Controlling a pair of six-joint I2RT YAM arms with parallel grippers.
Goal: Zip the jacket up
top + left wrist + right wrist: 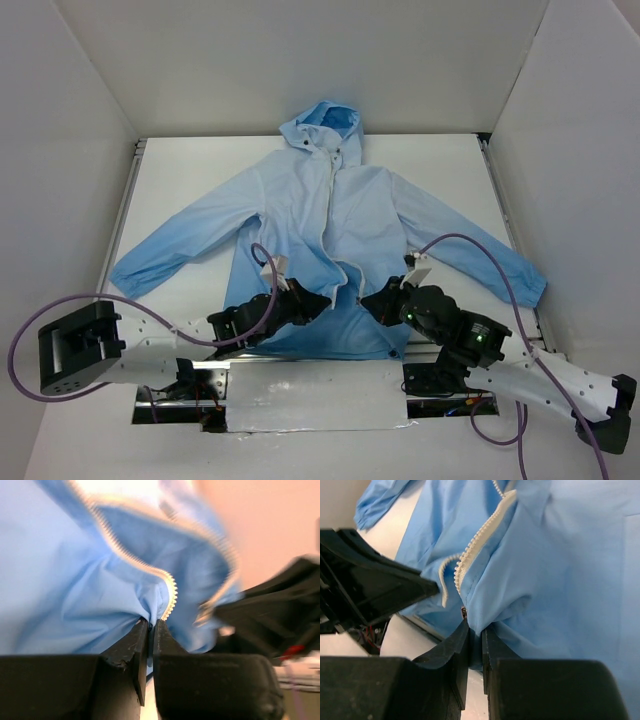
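Note:
The sky-blue hooded jacket [330, 215] lies face up on the white table, hood at the far side, front open with its white zipper [326, 235] running down the middle. My left gripper [322, 298] is shut on the left front edge beside the zipper teeth [172, 592] near the hem. My right gripper [368, 300] is shut on the right front edge near the hem, fabric [490, 605] pinched between its fingers [460, 645], with the zipper teeth [472, 555] just above. The two grippers are close together, lifting the lower front edges.
White walls enclose the table [190, 175] on three sides. A silver taped strip [310, 395] runs along the near edge between the arm bases. Purple cables [470, 245] loop over both arms. The jacket sleeves [175, 245] spread toward both side walls.

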